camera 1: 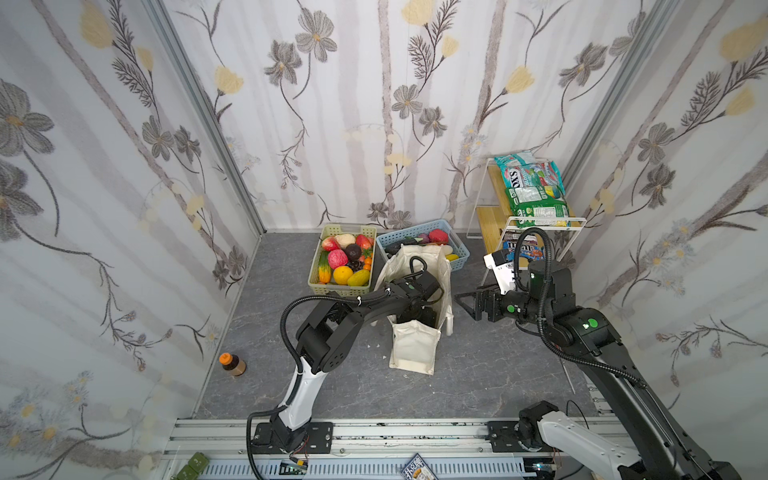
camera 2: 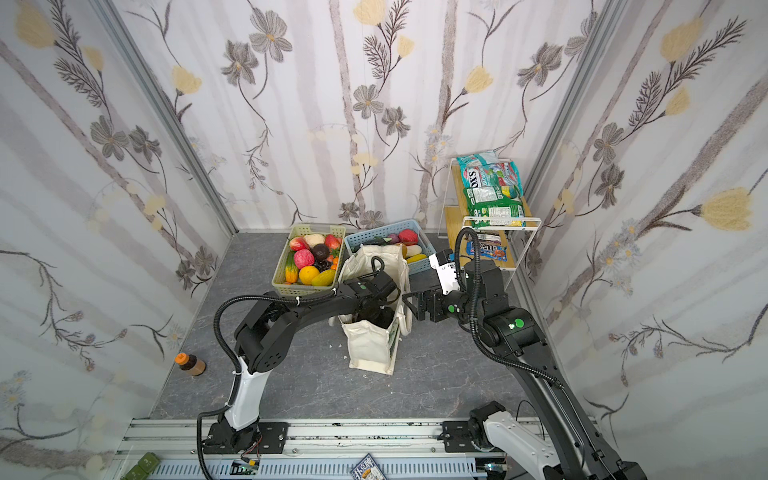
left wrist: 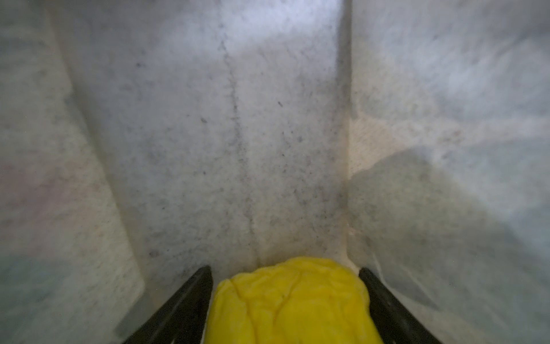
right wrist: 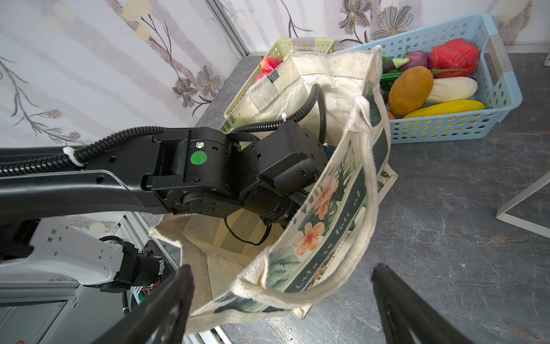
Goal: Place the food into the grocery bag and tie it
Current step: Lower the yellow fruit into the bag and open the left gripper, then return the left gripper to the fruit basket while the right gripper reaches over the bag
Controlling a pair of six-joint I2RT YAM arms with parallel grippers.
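The cream grocery bag (camera 1: 415, 349) (camera 2: 370, 349) stands open mid-floor; its floral side (right wrist: 342, 184) reads "full of". My left gripper (left wrist: 285, 268) is deep inside it, hidden in both top views, where only the wrist (camera 1: 419, 286) shows. A yellow piece of food (left wrist: 291, 297) lies between its open fingers, with a thin gap on one side. My right gripper (right wrist: 282, 268) (camera 1: 467, 301) hangs open just right of the bag. Its fingers point toward a strap handle (right wrist: 297, 290) without touching it. More food fills the two baskets (camera 1: 343, 259) behind.
A pale green basket (camera 1: 328, 230) and a blue basket (camera 1: 459, 259) (right wrist: 506, 113) stand behind the bag. A white wire shelf (camera 1: 577, 220) at back right holds snack packets (camera 1: 534, 183). A brown bottle (camera 1: 232, 365) stands near the left wall.
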